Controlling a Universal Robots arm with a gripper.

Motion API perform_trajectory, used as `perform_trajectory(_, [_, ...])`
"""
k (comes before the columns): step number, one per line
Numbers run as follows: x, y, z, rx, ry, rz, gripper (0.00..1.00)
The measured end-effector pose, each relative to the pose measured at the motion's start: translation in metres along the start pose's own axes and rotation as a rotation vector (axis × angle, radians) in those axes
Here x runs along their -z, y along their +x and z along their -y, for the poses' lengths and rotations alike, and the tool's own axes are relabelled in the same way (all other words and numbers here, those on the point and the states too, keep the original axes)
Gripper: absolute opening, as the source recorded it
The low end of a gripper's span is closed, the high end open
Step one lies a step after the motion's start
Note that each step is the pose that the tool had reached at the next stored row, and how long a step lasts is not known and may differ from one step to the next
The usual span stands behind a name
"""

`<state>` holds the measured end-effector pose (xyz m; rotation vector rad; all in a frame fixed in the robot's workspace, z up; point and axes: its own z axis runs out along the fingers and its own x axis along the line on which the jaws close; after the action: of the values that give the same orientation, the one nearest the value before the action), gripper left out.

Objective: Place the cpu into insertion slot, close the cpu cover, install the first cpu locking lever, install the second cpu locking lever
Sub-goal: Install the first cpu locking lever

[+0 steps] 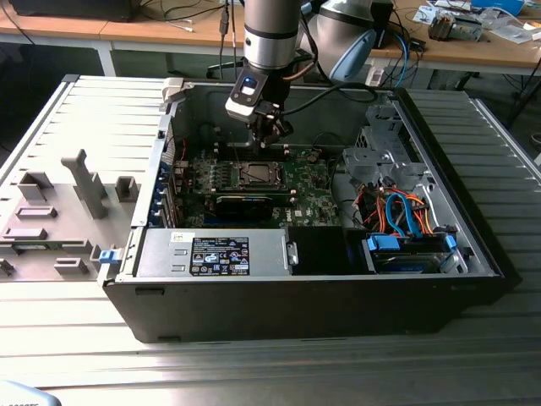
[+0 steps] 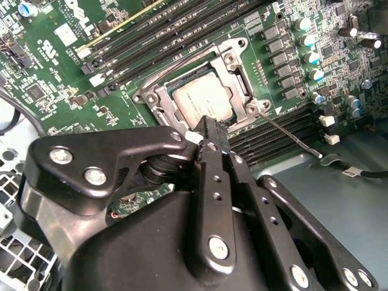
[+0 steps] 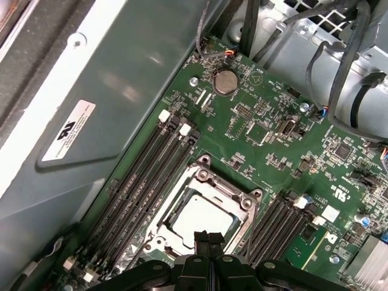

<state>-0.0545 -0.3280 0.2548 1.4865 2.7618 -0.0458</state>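
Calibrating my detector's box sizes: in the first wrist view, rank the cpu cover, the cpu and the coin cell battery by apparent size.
1. cpu cover, the outer frame.
2. cpu, inside that frame.
3. coin cell battery, smallest, though farther from the camera.

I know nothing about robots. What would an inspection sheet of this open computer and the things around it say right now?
Surface: green board inside an open computer case on a slatted metal table.
Job's things: chip sits in its socket, metal frame over its edges; a thin lever angles away.
Clutter: grey plastic holders on the table, exterior view's left.
Grippers: gripper shut, tips at the frame's edge; contact unclear.
Cables: orange and blue cables in the case, exterior view's right.
Surroundings: wooden desks behind.
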Motion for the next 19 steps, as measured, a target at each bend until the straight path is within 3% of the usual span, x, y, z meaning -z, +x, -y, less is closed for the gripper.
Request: perform_trajectory(19, [0.0000,0.0000,0.0000,0.062,-0.0012,0.0015,0.11])
